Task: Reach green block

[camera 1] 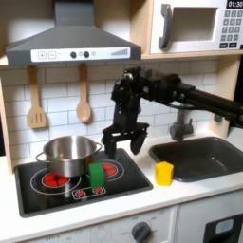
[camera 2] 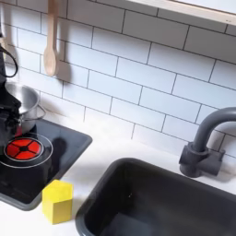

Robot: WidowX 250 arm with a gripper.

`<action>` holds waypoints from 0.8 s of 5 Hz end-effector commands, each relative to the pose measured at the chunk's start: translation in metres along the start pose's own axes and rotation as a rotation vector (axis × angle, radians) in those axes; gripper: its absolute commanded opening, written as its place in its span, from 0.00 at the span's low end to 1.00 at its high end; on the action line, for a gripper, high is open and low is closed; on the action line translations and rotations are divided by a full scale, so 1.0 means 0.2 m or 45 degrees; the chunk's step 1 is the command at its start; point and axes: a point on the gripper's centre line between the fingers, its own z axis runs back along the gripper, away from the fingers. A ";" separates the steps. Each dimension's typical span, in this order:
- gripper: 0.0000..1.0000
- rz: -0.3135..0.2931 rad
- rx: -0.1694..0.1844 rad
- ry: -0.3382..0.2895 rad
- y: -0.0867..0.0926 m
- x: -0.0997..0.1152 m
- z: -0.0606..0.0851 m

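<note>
1. The gripper (camera 1: 125,142) hangs open above the stove (camera 1: 38,186), up and right of the green block (camera 1: 97,176) in the first exterior view.
2. The block stands on the stove just beside the pot (camera 1: 69,155).
3. Risk: a descending finger could tip the block or nudge the pot.
4. The block stands upright, long axis vertical.
</note>
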 end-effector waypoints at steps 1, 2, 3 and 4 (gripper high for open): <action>1.00 -0.029 0.000 -0.015 0.10 0.06 -0.04; 1.00 -0.027 0.002 -0.027 0.15 0.09 -0.06; 1.00 -0.047 -0.003 -0.028 0.18 0.13 -0.10; 1.00 -0.074 -0.017 -0.018 0.17 0.15 -0.14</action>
